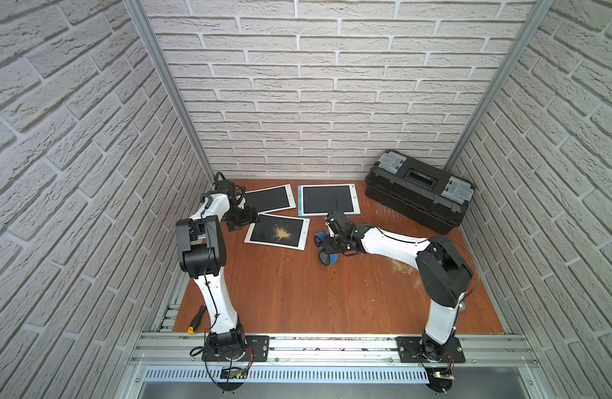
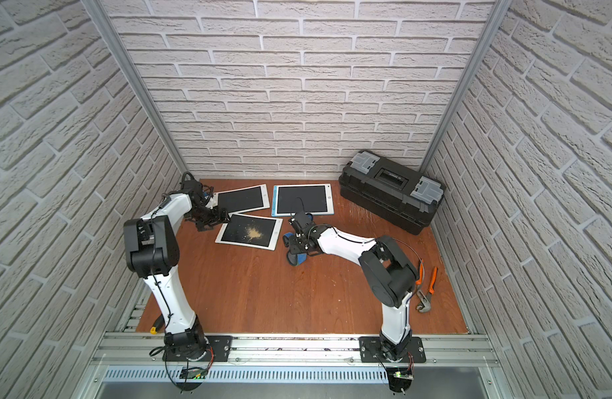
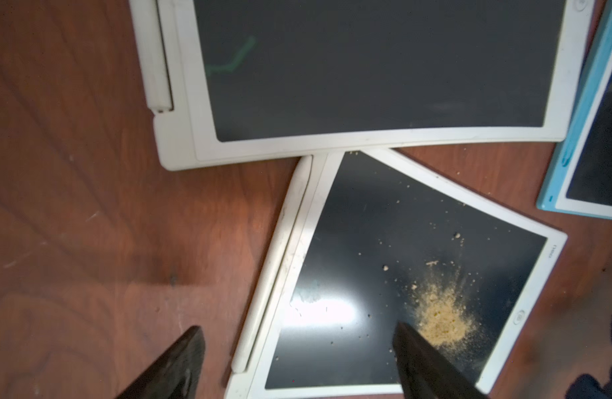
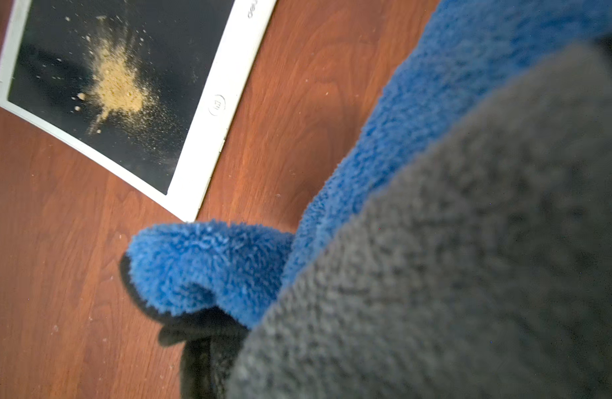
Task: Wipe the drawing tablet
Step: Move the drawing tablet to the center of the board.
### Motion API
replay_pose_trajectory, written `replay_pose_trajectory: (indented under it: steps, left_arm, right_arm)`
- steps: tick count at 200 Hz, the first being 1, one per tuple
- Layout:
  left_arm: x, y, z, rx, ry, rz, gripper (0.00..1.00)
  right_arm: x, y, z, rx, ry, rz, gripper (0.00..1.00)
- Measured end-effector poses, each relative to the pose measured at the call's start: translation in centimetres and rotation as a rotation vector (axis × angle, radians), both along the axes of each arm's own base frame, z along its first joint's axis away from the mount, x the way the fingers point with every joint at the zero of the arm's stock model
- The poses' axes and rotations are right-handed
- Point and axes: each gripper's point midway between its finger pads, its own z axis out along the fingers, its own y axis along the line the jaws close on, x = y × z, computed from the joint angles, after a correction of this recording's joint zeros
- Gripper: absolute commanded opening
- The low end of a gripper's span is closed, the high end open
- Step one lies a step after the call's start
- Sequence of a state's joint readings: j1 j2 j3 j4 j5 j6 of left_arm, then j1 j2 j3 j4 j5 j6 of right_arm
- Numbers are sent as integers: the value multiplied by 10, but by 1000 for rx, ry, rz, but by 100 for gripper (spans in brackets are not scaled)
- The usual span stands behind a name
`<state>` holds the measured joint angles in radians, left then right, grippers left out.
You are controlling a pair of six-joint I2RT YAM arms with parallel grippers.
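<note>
The drawing tablet (image 1: 263,232) (image 2: 236,232) is white-framed with a dark screen and lies tilted on the wooden table. A pile of yellow powder (image 1: 283,234) (image 3: 442,314) (image 4: 118,86) sits on the screen. My left gripper (image 1: 250,218) (image 3: 297,331) is open, low over the tablet's left side. In the left wrist view one finger is over the wood and the other over the screen beside the powder. My right gripper (image 1: 329,243) (image 2: 299,244) hovers right of the tablet, shut on a blue and grey cloth (image 1: 328,259) (image 4: 208,262) that hangs down and hides most of its fingers.
Two more tablets lie behind, a white one (image 1: 270,199) touching the dirty tablet's corner and a blue-edged one (image 1: 328,199). A black toolbox (image 1: 418,190) stands at the back right. A screwdriver (image 1: 197,319) lies front left, orange pliers (image 2: 425,286) at right, and spilled powder (image 1: 399,266) under the right arm.
</note>
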<state>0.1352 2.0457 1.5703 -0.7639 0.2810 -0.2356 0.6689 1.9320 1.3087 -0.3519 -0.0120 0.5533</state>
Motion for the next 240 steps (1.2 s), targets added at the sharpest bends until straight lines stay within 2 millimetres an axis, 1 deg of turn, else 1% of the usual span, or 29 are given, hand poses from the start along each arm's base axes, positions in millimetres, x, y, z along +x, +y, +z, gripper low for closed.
replay_pose_trajectory:
  steps: [28, 44, 61, 70, 91, 101, 125, 138, 150, 175, 196, 209, 240]
  left_arm:
    - [4, 0, -1, -4, 0, -1, 87]
    - [5, -1, -4, -5, 5, -3, 88]
    - [4, -1, -8, -6, 18, -3, 87]
    - [4, -1, -10, -7, 26, -6, 87]
    - [5, -1, -17, -11, 39, -10, 87]
    - [5, -4, -21, -19, 50, -17, 87]
    - [12, -11, -20, -23, 41, -39, 86]
    - [13, -20, -21, -9, 42, -68, 86]
    - [10, -32, -22, 21, 51, -108, 86]
    - [3, -67, -25, 78, 69, -204, 86]
    - [-4, -84, -28, 150, 83, -263, 87]
    - [-12, -94, -30, 170, 91, -287, 87]
    - [-41, -114, -32, 188, 98, -312, 87]
  right_arm:
    - [3, 12, -28, 6, 70, -6, 3]
    - [9, 20, -23, 28, 73, -7, 3]
    - [17, 28, -26, 36, 78, -3, 3]
    - [21, 31, -25, 44, 76, -2, 3]
    - [30, 32, -25, 53, 77, -14, 3]
    - [32, 33, -26, 56, 85, -19, 3]
    - [39, 35, -26, 74, 103, -29, 3]
    - [40, 35, -27, 95, 115, -32, 3]
    - [40, 34, -27, 115, 124, -30, 3]
    - [37, 31, -28, 136, 129, -17, 3]
    - [29, 18, -28, 120, 126, -15, 3]
    - [22, 10, -29, 113, 131, -14, 3]
    - [1, -8, -30, 109, 140, -8, 3]
